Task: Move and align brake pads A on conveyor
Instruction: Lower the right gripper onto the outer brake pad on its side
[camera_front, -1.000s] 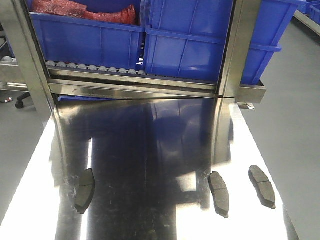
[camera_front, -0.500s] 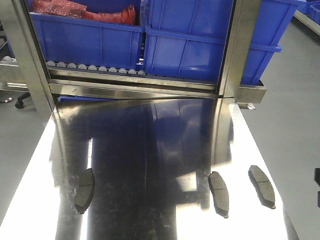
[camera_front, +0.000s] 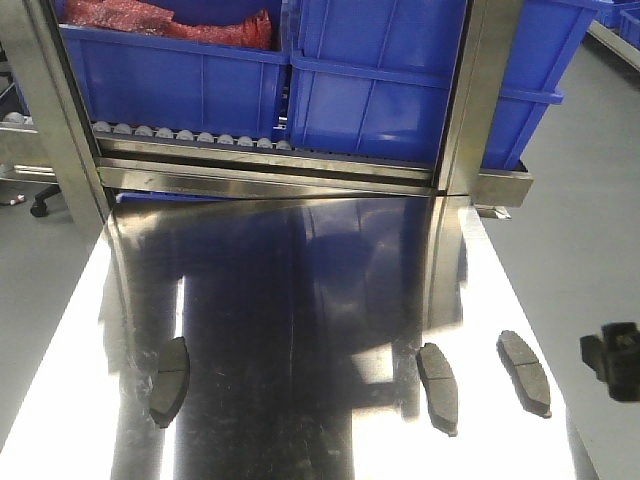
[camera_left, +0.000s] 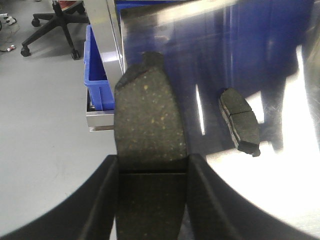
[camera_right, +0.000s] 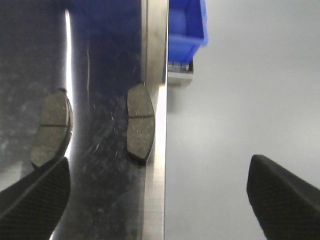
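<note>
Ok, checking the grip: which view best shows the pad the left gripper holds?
Left wrist view: the held pad sits close-up between the fingers of the left gripper. Front and right wrist views do not show it.

Flat curved grey brake pads A (camera_front: 438, 388): 4 total. 3 on shiny steel bench (camera_front: 300, 300) – 1 pad (camera_front: 170, 380) nr left edge, 2 nr right edge; 4th pad (camera_left: 147, 115) in black left hand (camera_left: 152, 167). Blue plastic bins (camera_front: 180, 75) beyond far edge: min 3. Black office chair (camera_left: 57, 20): 1.
</note>
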